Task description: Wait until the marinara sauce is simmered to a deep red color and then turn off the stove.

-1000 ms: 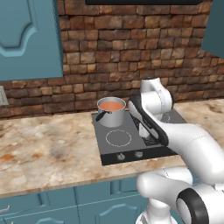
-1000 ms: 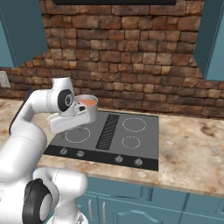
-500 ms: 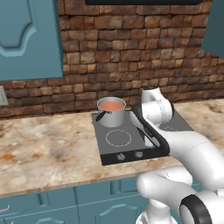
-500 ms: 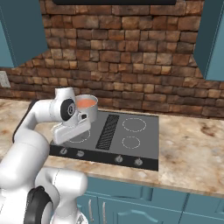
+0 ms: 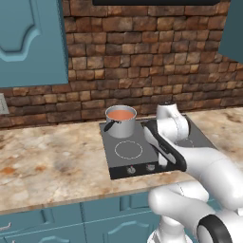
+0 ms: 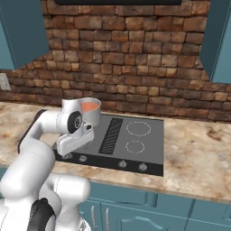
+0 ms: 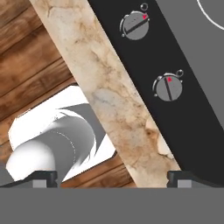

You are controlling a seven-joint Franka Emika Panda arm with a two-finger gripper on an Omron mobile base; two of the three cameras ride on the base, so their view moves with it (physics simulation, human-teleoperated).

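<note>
Orange-red marinara sauce (image 5: 121, 114) simmers; spread fingers (image 7: 41, 176) hover before the stove (image 6: 149, 151) knobs (image 7: 168, 88), ready to grip one.

The white Franka arm with dark joints bends forward and down over the front edge of the flat dark grey cooktop (image 5: 142, 152). Its tool (image 7: 113, 177) points downward, two dark fingertips set wide apart, holding nothing.
</note>
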